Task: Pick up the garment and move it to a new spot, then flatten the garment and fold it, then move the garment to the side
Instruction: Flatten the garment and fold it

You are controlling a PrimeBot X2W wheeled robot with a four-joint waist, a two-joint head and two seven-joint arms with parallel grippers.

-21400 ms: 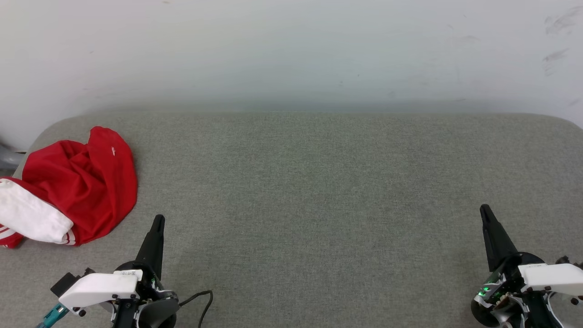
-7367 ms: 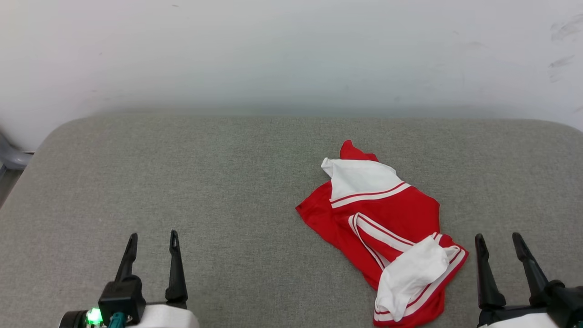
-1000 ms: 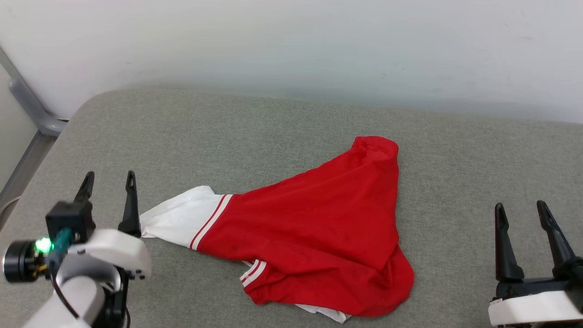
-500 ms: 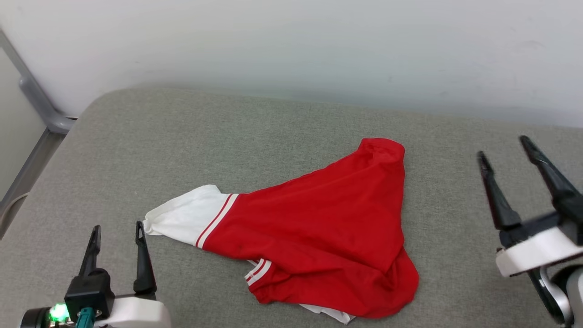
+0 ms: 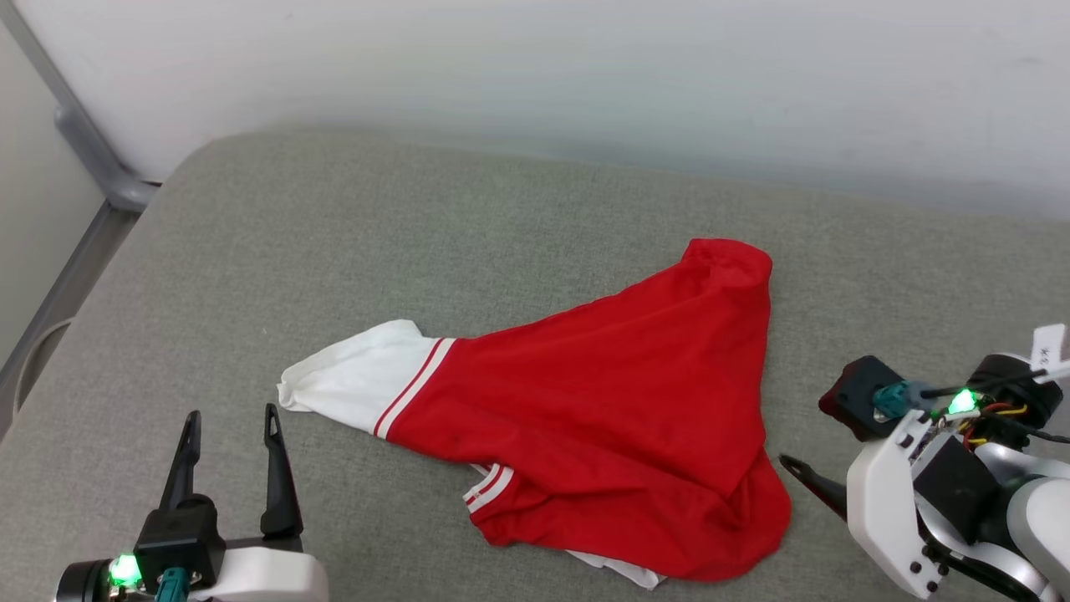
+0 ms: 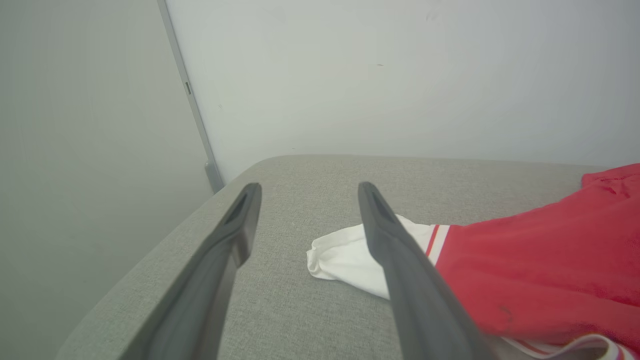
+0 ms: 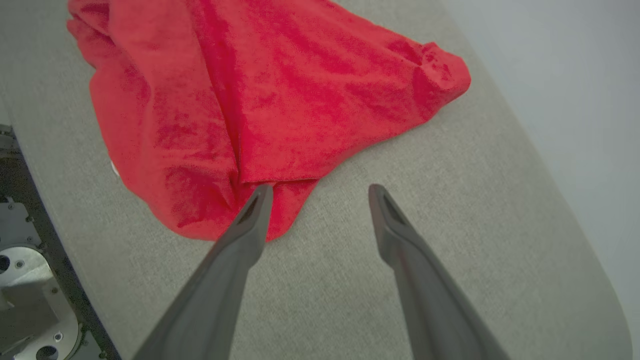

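Note:
The garment (image 5: 602, 401) lies spread in a rough triangle on the grey padded table (image 5: 401, 226), red side up, with one white sleeve (image 5: 359, 385) stretched out to the left. My left gripper (image 5: 232, 414) stands open and empty at the lower left, just short of that sleeve (image 6: 345, 252). Seen from its own wrist, my right gripper (image 7: 321, 190) is open and empty above the table, at the garment's (image 7: 280, 100) near right edge. One dark finger (image 5: 804, 479) of it points left towards the red hem.
A white wall (image 5: 535, 67) runs behind the table. A grey metal post (image 5: 88, 146) stands off the table's far left corner. The table's front edge and the robot's base (image 7: 25, 260) lie close below my right gripper.
My right arm has swung in and turned, so its fingers now point left at the garment's lower right edge. The head camera has shifted a little. The garment and my left gripper have hardly moved.

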